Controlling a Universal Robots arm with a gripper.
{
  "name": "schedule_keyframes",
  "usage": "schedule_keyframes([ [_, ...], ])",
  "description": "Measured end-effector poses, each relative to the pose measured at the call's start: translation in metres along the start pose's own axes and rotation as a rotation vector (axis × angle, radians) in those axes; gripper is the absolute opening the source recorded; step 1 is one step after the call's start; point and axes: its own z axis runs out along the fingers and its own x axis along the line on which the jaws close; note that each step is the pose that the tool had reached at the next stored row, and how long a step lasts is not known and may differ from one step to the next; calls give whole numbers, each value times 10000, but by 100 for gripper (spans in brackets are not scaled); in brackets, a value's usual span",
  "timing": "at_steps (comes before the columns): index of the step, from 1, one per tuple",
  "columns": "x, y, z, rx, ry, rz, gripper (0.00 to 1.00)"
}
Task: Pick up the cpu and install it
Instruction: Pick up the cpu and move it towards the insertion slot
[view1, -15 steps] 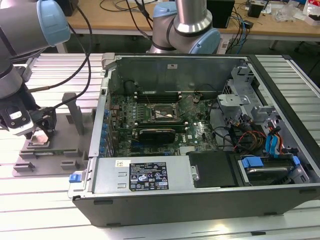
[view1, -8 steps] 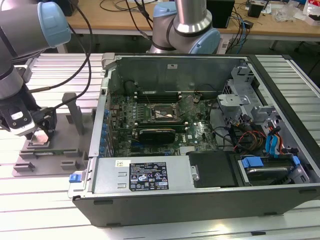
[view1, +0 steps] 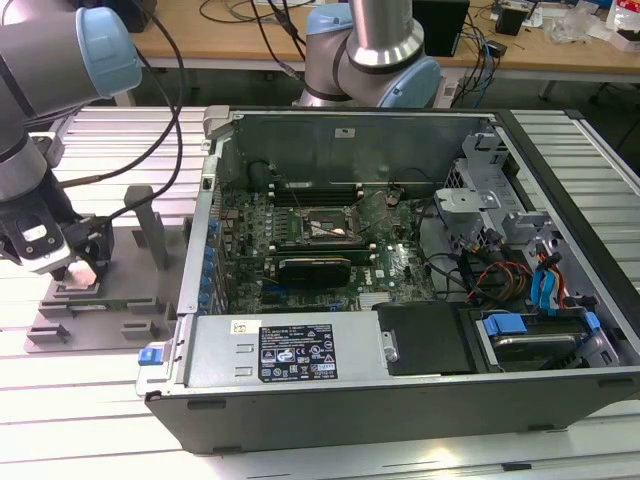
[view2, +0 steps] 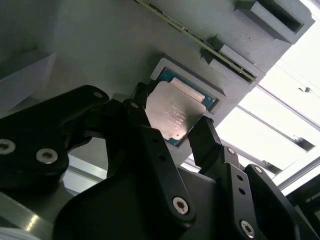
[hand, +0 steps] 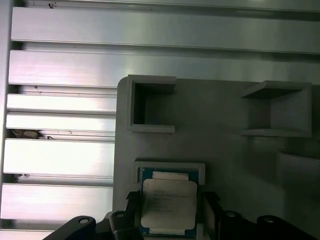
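Pincer (view1: 78, 268), exterior view: carried on the grey arm with pale blue joint caps (view1: 40, 60), it hangs low over the grey plastic fixture plate with raised blocks (view1: 100, 325). The plate lies on the ribbed aluminium desk (view1: 90, 410), at 9 o'clock of the open black-and-grey computer case (view1: 400, 395), toward the exterior view's left. Inside the case, the dark square socket with a metal frame (view1: 322, 228) sits on the green motherboard (view1: 400, 265), well apart from the pincer.

Second wrist view: the small flat square cpu with a shiny silver-grey metal top (view2: 175, 117) lies seated in a shallow framed pocket (view2: 162, 67) of the fixture plate. The black fingers (view2: 207, 142) stand one at each of two opposite sides of the cpu, parted slightly wider than the chip. Contact with the chip edges cannot be confirmed.

First wrist view: the cpu (hand: 169, 202) rests flat in the pocket, a blue-green rim showing around the metal top. A finger stands just beside each of two opposite edges. Open-sided raised blocks (hand: 150, 102) stand on the plate near the pocket.
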Motion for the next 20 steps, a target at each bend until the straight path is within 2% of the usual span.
schedule_keyframes([
  [20,21,-1,54,0,-1,0,60],
])
